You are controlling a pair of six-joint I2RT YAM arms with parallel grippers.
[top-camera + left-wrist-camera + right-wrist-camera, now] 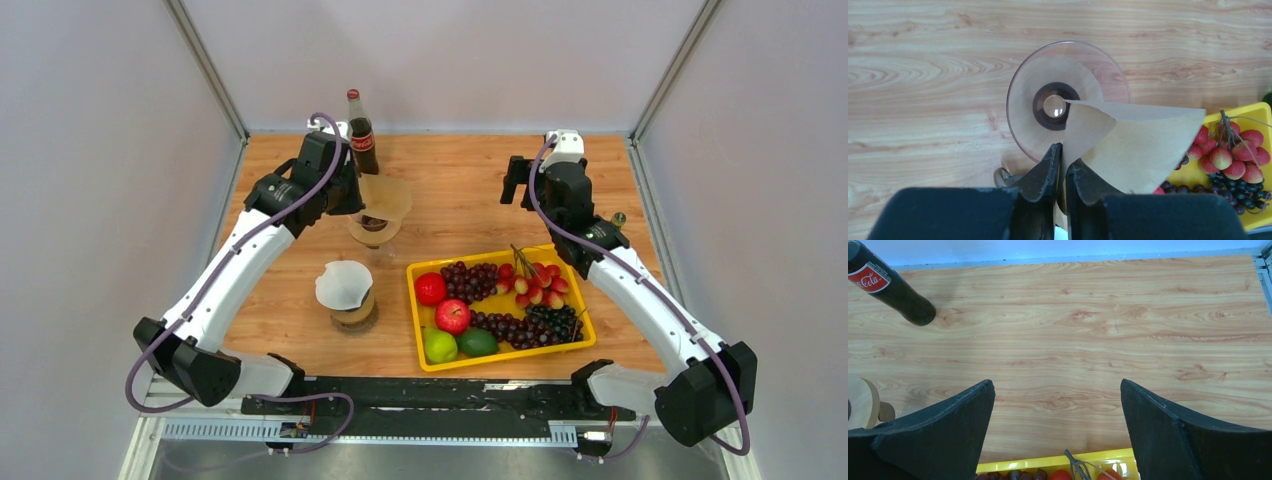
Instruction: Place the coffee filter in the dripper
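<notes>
A brown paper coffee filter (1143, 145) hangs tilted over the clear glass dripper (1020, 100), its tip by the dripper's dark centre hole and its wide edge clear of the fruit tray. My left gripper (1064, 152) pinches the filter's near edge between nearly closed fingers. From above, the filter (388, 196) sits just over the dripper (372, 232), with the left gripper (350, 195) at its left side. My right gripper (515, 180) hovers open and empty over bare wood (1058, 385), far from both.
A cola bottle (360, 135) stands right behind the dripper. A second dripper holding a white filter (344, 283) sits nearer the front. A yellow tray (415, 320) of grapes, lychees, apples and limes lies to the right of it.
</notes>
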